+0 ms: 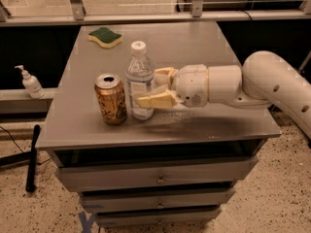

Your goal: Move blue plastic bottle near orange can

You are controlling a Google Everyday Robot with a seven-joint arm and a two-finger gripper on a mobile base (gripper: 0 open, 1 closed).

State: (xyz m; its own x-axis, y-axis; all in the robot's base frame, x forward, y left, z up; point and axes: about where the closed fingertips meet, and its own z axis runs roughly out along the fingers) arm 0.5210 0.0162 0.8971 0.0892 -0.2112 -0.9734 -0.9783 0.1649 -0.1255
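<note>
While gripper [147, 87] opens at blue plastic bottle [139, 79], upright, just beside orange can [111, 100]

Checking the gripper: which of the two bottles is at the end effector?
The tall blue plastic bottle, white-capped, on the table beside the orange can; the end effector is opening next to it. The small pump bottle stands off the table, far left.
</note>
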